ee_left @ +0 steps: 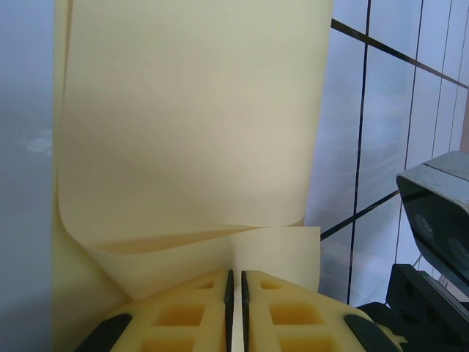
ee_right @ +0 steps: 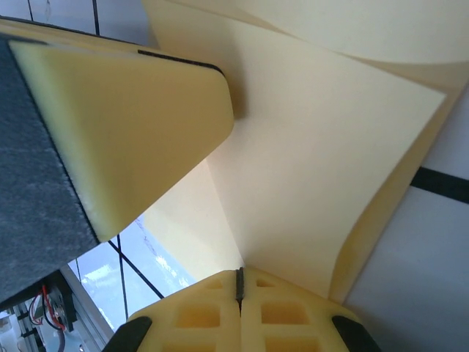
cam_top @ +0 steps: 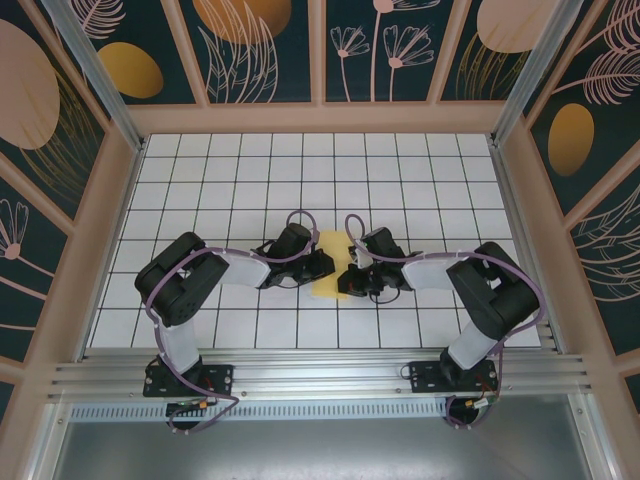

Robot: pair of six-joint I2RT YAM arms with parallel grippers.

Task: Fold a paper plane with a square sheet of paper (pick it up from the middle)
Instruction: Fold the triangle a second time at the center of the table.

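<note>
The left hand [cam_top: 318, 266] reaches in from the left side of the white worktop [cam_top: 200, 180]. Its two fingers are nearly together, and they are closing on an edge of the square sheet of paper [cam_top: 331, 250]. In the left wrist view, the yellow fingers [ee_left: 198, 315] still have a small gap between them at a thin edge of the sheet [ee_left: 190, 125]. From there the paper curls up and away in a soft bend.

The sheet sits in the middle of the worktop, right between the two hands. It looks partly folded, narrow from left to right. Its long side runs from far to near.

The right hand [cam_top: 347, 279] comes in from the right side. It is closed, and it grips the same sheet. In the right wrist view, its fingers [ee_right: 212, 315] are shut tight, and the paper [ee_right: 315, 183] fans out from them.

So the sheet lies to the right of the left hand and to the left of the right hand — each hand is touching it, and neither is nearer than the other. I think the next fold has to go along that long far-to-near line. If one hand pulls harder, the thin paper could slip or tear — so both should move gently together.
</note>
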